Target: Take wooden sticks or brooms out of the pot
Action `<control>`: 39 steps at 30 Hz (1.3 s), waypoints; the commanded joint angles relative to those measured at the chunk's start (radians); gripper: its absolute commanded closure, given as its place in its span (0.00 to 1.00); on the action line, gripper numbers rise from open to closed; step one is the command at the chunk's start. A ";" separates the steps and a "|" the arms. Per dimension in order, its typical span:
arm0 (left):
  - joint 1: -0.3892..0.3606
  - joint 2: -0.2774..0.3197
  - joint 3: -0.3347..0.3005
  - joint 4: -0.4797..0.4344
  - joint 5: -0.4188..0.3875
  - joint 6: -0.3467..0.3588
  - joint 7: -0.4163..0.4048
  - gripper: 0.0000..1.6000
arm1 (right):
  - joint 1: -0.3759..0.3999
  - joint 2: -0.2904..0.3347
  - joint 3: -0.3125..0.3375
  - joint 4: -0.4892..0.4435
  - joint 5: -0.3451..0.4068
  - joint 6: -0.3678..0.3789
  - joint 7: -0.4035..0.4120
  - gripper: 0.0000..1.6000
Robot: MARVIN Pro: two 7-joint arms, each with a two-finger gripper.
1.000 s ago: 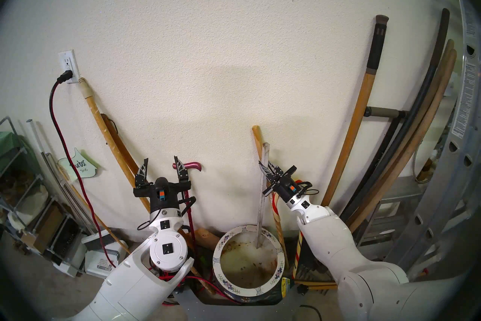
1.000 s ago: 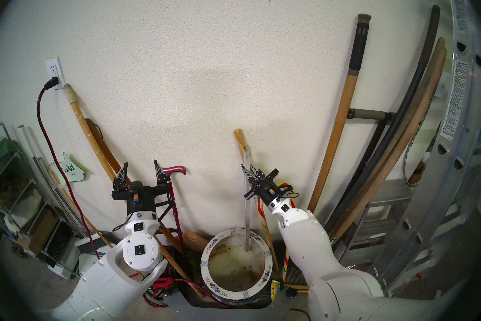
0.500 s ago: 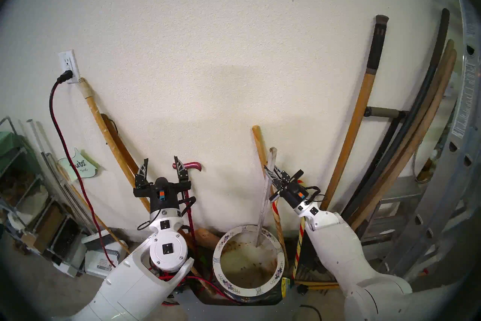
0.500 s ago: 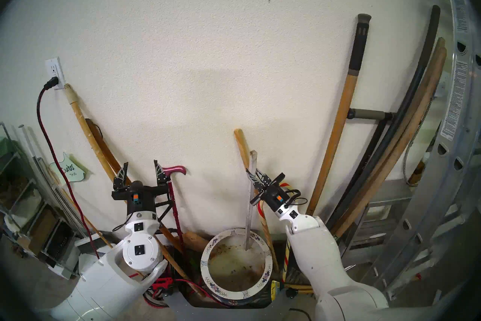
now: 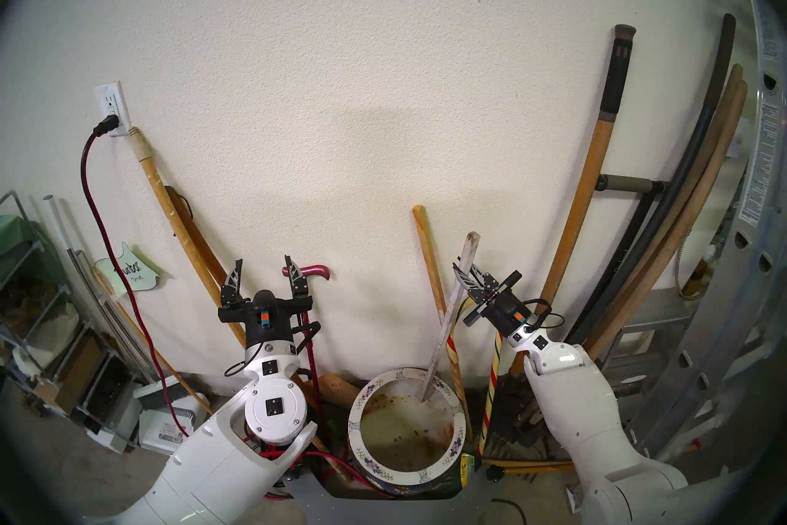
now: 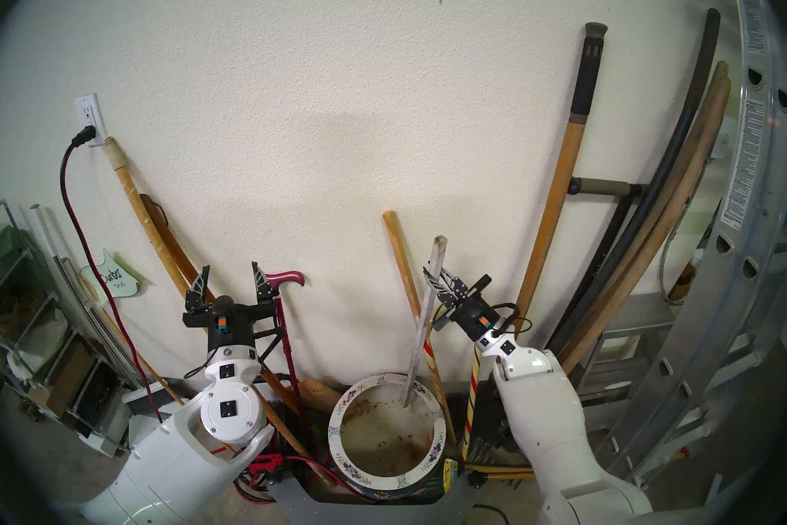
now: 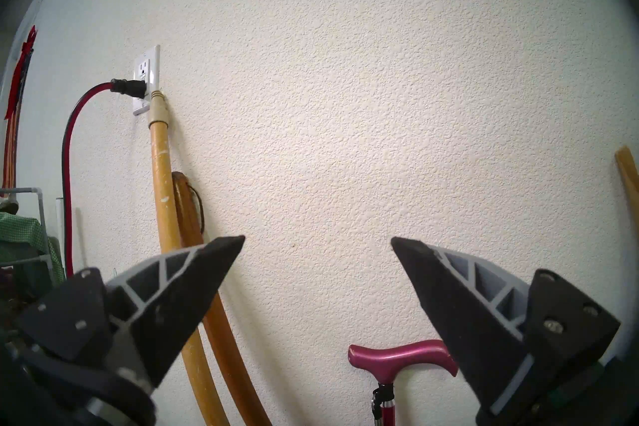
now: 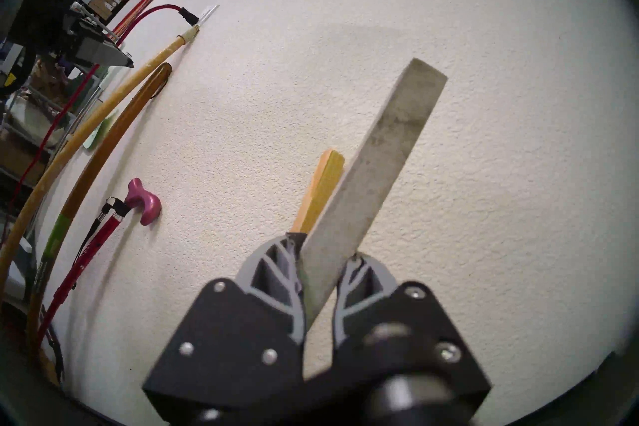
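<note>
The pot (image 5: 355, 422) (image 6: 334, 432) stands on the floor by the wall, with a white flowered rim and a stained inside. A thin white slat (image 5: 445, 324) (image 6: 419, 336) (image 8: 380, 155) has its lower end inside the pot and tilts up to the right. My right gripper (image 5: 462, 275) (image 6: 432, 277) (image 8: 325, 262) is shut on its upper part. The magenta cane (image 5: 313, 270) (image 7: 401, 354) leans on the wall outside the pot, just behind my open left gripper (image 5: 263, 262) (image 7: 317, 240). A striped candy-cane stick (image 5: 492, 388) stands right of the pot.
Tan tool handles (image 5: 573, 221) and dark poles lean on the wall at right, beside an aluminium ladder (image 5: 724, 298). Another tan handle (image 5: 170, 209) leans at left under a wall outlet (image 5: 111, 108) with a red-black cord. Shelving (image 5: 38, 319) fills the far left.
My right gripper has swung to the right with the slat's top, so the slat now tilts right while its foot stays in the pot. The left arm has not moved.
</note>
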 commanded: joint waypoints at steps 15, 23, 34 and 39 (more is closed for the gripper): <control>-0.005 0.008 0.007 -0.001 -0.005 0.000 0.007 0.00 | -0.054 0.068 0.032 -0.296 0.113 0.122 0.094 1.00; -0.008 0.012 0.011 -0.001 -0.008 0.000 0.011 0.00 | -0.098 0.097 0.059 -0.411 0.175 0.204 0.133 1.00; -0.011 0.018 0.017 -0.001 -0.013 0.000 0.017 0.00 | -0.162 0.151 0.132 -0.554 0.268 0.352 0.184 1.00; -0.012 0.020 0.020 -0.001 -0.015 0.000 0.019 0.00 | -0.204 0.169 0.156 -0.620 0.310 0.429 0.215 1.00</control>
